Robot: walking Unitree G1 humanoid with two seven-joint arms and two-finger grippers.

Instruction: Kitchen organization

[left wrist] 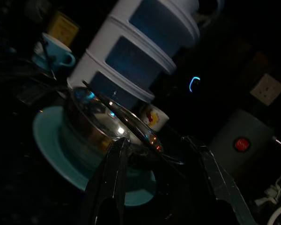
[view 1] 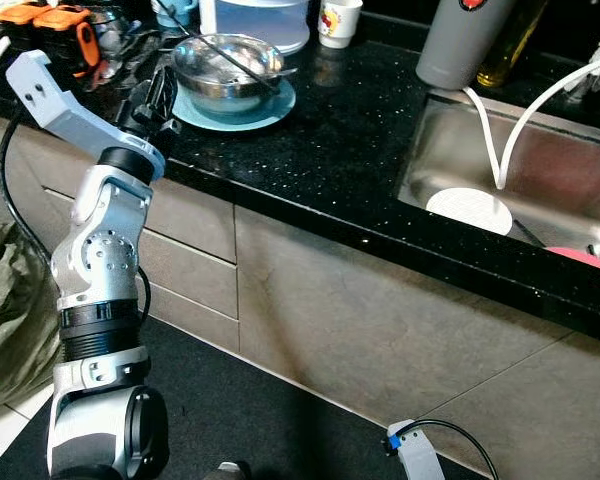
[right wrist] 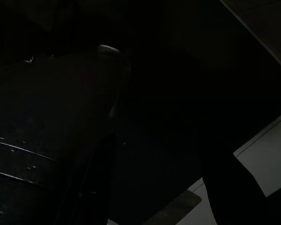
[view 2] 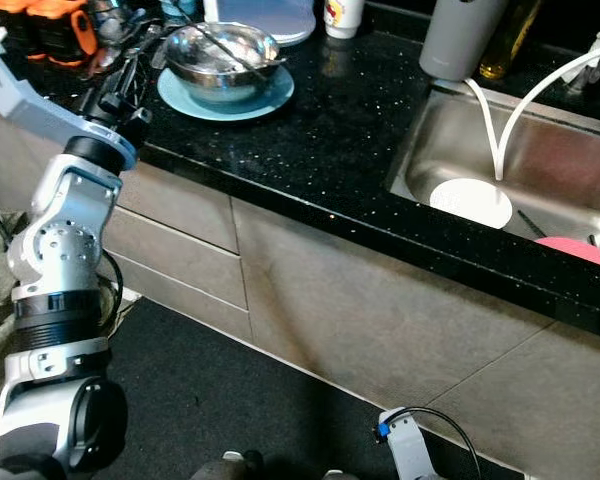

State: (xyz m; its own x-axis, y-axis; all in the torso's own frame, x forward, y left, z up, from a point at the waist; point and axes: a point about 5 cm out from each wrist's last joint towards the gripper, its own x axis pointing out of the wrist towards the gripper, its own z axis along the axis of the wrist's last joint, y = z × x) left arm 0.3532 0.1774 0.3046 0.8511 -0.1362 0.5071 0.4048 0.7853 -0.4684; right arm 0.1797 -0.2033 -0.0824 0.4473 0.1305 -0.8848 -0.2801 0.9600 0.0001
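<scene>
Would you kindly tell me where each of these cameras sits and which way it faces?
Left eye view: on the head, looking down at the black counter, steel bowl on a teal plate, and sink; the silver left arm shows.
Right eye view: the head's other eye, same scene, the same arm.
Left wrist view: on the left wrist, looking along the open left gripper at the bowl and plate, as both eye views do.
Right wrist view: on the idle right arm, facing a dark floor; right gripper open.

A glossy black speckled stone countertop (view 1: 360, 140) is seen; a shiny round steel bowl (view 1: 225, 62) is set on a smooth glazed turquoise plate (view 1: 270, 110); a brushed stainless-steel sink (view 1: 450, 150) is shown.
</scene>
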